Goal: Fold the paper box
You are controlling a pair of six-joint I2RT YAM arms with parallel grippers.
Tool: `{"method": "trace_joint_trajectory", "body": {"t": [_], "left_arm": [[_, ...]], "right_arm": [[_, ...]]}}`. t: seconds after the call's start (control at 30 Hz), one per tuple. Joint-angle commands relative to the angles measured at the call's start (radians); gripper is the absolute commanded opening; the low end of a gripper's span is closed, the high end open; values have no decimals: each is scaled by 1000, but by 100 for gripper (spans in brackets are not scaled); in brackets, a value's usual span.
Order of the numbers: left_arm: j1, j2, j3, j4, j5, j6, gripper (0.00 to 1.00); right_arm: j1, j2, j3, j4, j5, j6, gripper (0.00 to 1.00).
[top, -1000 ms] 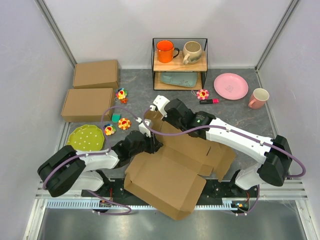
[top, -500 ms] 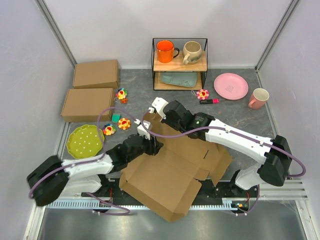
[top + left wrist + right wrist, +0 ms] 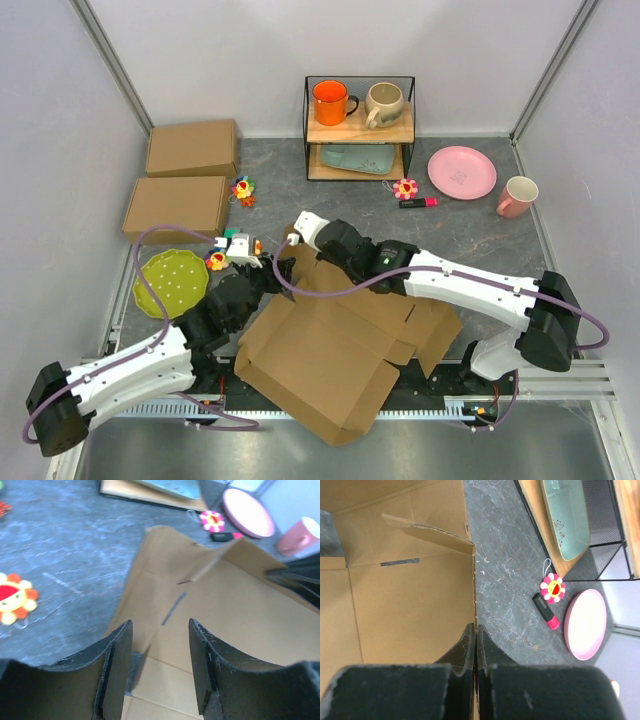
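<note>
**Right end effector pinches a raised flap; left one stands open beside the box**

The paper box (image 3: 320,365) lies partly unfolded at the near middle of the table (image 3: 480,240), its large flat panel reaching over the near edge between the two arm bases. At its far left corner, one flap stands up from the sheet.

The right end effector (image 3: 475,630) is closed, its two fingers pressed together on the top edge of that upright flap. In the right wrist view, the cardboard edge runs straight down into the fingertips.

The left end effector (image 3: 160,622) is at the box's left side with its fingers spread apart and nothing between them. Through the gap, the left wrist view shows the brown inner panel and its slit.

A green plate (image 3: 170,282) lies left of the box. Two closed cardboard boxes (image 3: 176,208) sit at the far left, well apart from the work. A pink plate (image 3: 461,172) and a pink mug (image 3: 517,196) stand at the far right.
</note>
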Motion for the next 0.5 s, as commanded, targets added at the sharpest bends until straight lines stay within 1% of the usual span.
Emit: {"method": "trace_joint_trajectory", "body": {"t": [0.0, 0.03, 0.13, 0.17, 0.23, 0.27, 0.3, 0.33, 0.37, 0.4, 0.47], "left_arm": [[11, 27, -63, 18, -225, -67, 55], [12, 53, -80, 115, -268, -45, 55], [29, 108, -126, 303, -311, 23, 56], [34, 138, -122, 315, -328, 22, 56], [54, 159, -113, 364, -336, 19, 56], [61, 162, -111, 378, -336, 19, 56], [76, 162, -111, 395, -333, 22, 57], [89, 159, -113, 439, -315, 26, 58], [103, 156, -114, 452, -304, 26, 59], [133, 159, -113, 466, -290, 23, 59], [168, 175, -110, 486, -237, 19, 60]], "right_arm": [[64, -27, -38, 72, 175, -82, 0], [84, -32, -45, 83, 194, -99, 0], [127, -41, -80, 150, 303, -186, 0], [139, -35, -101, 196, 382, -252, 0], [171, -29, -126, 252, 454, -321, 0], [179, -21, -147, 311, 488, -356, 0], [188, -20, -158, 334, 542, -427, 0], [188, -20, -175, 395, 562, -462, 0], [188, -24, -178, 413, 577, -491, 0], [188, -26, -177, 417, 585, -524, 0], [188, -33, -174, 419, 582, -532, 0]]}}
